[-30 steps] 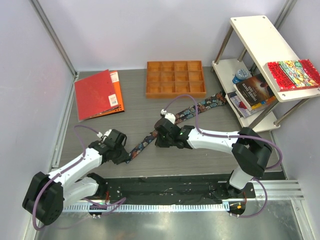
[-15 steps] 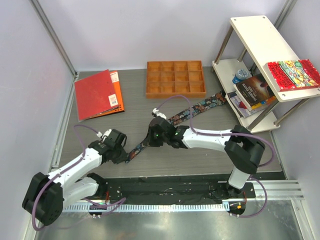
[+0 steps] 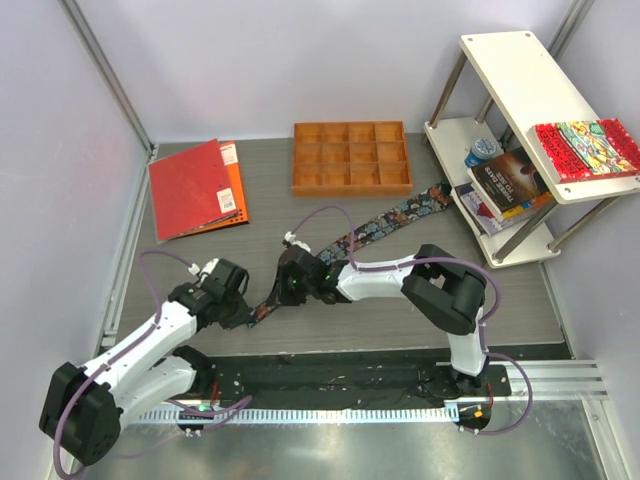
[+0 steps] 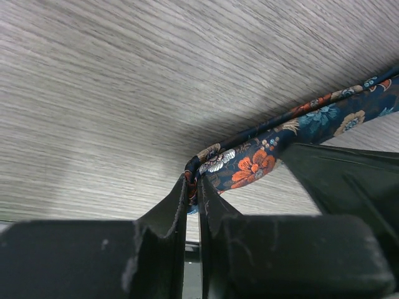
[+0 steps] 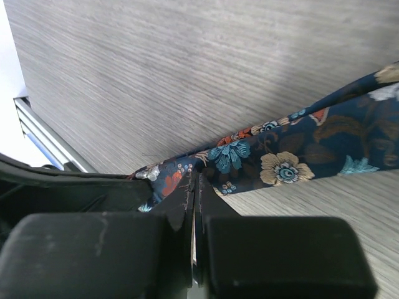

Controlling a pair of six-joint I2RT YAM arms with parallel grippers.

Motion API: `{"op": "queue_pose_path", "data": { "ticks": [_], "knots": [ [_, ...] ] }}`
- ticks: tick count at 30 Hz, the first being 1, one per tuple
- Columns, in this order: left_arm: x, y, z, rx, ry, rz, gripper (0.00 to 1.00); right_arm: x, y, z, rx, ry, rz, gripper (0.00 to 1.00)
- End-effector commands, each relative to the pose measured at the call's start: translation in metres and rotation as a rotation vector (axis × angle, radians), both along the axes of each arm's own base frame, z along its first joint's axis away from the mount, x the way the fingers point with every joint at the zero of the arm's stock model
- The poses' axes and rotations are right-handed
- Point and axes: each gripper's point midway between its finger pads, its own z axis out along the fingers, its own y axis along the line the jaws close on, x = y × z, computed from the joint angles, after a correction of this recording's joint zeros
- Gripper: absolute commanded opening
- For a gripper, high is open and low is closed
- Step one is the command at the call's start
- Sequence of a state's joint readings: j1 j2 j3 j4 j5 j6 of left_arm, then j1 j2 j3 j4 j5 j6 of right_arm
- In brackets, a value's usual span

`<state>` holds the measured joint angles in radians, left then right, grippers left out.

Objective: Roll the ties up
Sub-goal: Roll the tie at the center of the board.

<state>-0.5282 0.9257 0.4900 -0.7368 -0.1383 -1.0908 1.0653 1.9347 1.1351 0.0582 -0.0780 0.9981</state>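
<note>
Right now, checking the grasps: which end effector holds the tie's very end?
The left end effector; it pinches the tie at its end, while the right end effector is shut and empty over the tie farther along.

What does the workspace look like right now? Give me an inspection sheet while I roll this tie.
Surface: grey wood-grain table.
Job's things: floral necktie unrolled, stretched diagonally from the shelf foot toward the left arm.
Clutter: red folder and wooden compartment tray, its compartments empty, at the back.
Grippers: left gripper shut on the necktie's near end; right gripper shut and empty, over the necktie a little further along.
Cables: purple cable arches across the necktie by the right wrist.
Surroundings: white shelf unit at right holding books; plain walls.
</note>
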Motion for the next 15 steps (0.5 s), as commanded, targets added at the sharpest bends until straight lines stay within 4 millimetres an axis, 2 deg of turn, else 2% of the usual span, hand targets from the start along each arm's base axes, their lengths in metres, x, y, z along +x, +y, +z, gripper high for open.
{"op": "queue_pose_path", "data": {
  "ticks": [1,4,8,13,15],
  "knots": [
    [0.004,-0.001,0.015,-0.003,-0.026,-0.005,0.09,-0.005,0.017,0.004,0.064,-0.004,0.010,0.02],
    [0.003,-0.002,0.019,-0.012,-0.025,-0.007,0.09,-0.007,0.015,-0.011,0.033,0.007,0.009,0.02],
    [0.005,-0.003,0.029,-0.025,-0.044,-0.004,0.08,-0.011,0.014,-0.018,0.017,0.016,0.008,0.02],
    [0.012,-0.006,0.052,-0.039,-0.087,-0.015,0.08,-0.025,0.024,-0.012,0.020,0.013,0.035,0.02],
    [0.011,-0.007,0.055,-0.035,-0.079,-0.023,0.08,-0.030,0.029,-0.008,0.029,0.012,0.041,0.02]
  ]
}}
